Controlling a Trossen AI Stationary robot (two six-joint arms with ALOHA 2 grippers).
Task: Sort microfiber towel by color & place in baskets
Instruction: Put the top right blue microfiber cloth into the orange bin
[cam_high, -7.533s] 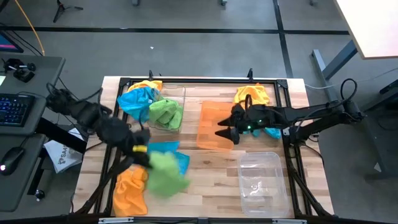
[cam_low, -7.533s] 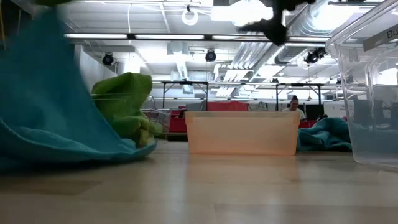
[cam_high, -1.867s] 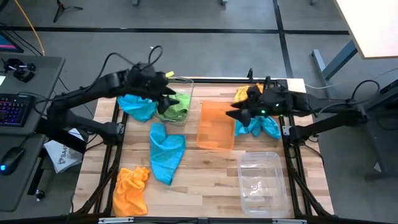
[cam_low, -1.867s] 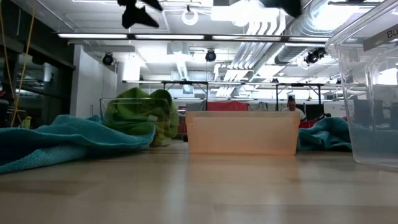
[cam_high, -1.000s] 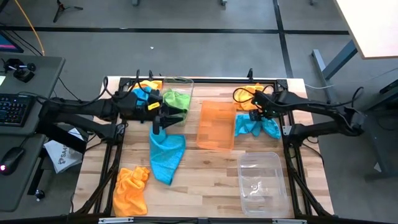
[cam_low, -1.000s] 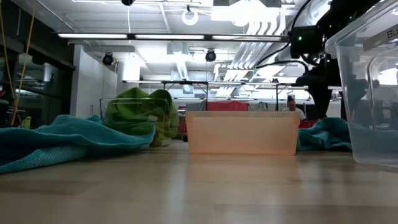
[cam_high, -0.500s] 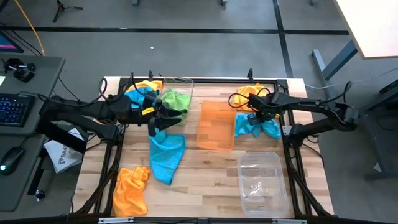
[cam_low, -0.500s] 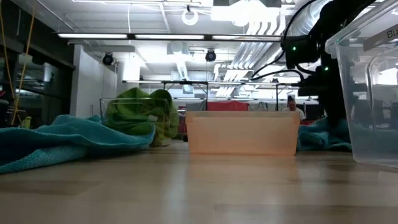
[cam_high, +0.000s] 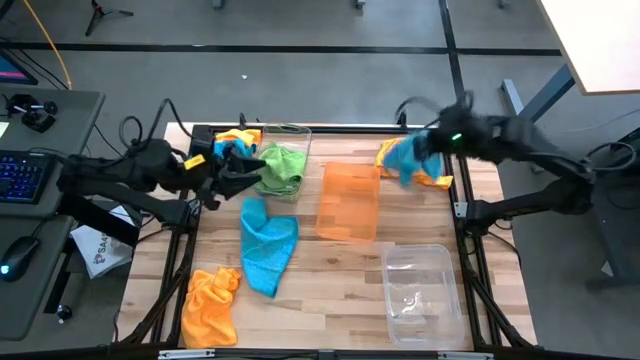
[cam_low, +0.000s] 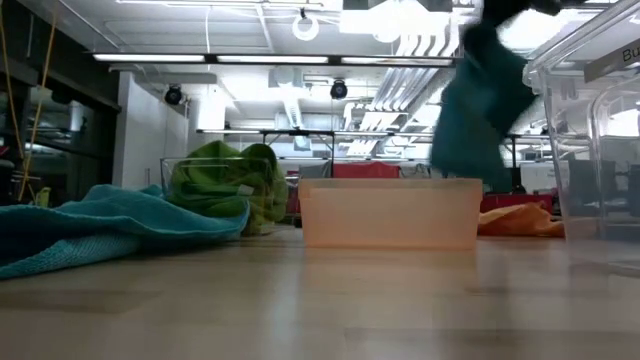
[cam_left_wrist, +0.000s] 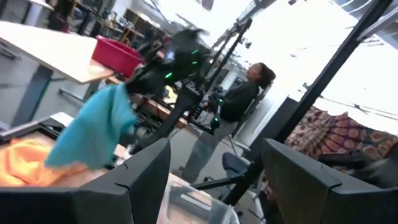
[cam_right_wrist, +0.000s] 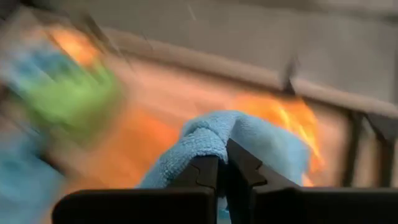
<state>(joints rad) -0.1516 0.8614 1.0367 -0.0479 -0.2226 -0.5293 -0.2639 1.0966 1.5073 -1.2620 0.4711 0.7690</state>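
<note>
A fuzzy sky-blue towel hangs bunched from the right gripper, whose fingers are clenched on its fold, lifted above the table's far right corner over an orange towel lying there. The orange basket sits just beside, toward the table's middle, with bare wood around it. The left gripper, fingers spread and empty, hovers beside the clear basket holding green towels.
</note>
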